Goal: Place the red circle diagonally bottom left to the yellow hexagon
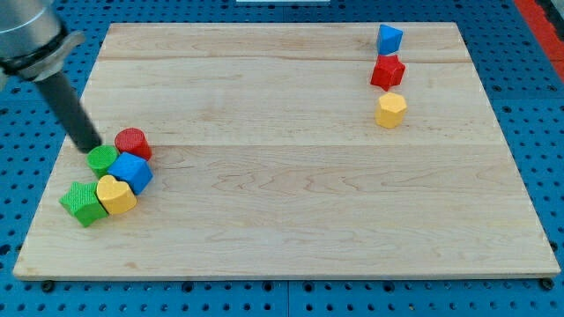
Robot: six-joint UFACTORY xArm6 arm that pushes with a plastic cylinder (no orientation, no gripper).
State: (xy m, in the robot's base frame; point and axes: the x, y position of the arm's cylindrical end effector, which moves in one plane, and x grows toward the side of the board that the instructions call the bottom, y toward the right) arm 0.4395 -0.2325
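The red circle lies at the view's left on the wooden board, touching a green circle and a blue cube. The yellow hexagon lies far off at the view's upper right. My tip is just left of the red circle, right above the green circle. The rod slants up to the view's top left.
A yellow heart and a green block sit below the cluster at the left. A red block and a blue block stand in a column above the yellow hexagon. The board rests on a blue perforated surface.
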